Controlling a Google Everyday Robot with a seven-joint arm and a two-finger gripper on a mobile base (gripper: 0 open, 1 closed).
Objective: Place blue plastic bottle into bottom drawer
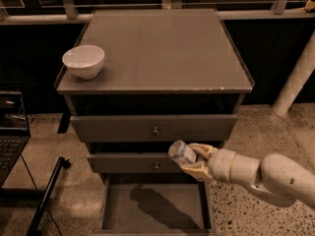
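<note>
The blue plastic bottle (181,153) is a small clear bottle lying sideways in my gripper (193,160), in front of the middle drawer. The gripper is shut on it, one finger above and one below, and the arm reaches in from the right. The bottom drawer (112,204) is pulled open below the bottle, a shallow grey-brown tray with a bare floor. The arm's shadow falls on that floor. The bottle hangs above the drawer's right half.
A white bowl (83,61) stands on the cabinet top (157,53) at the left edge. Two upper drawers with round knobs (155,130) are above. A laptop (11,132) and a dark rod (47,195) are at the left. A white post (295,80) stands at the right.
</note>
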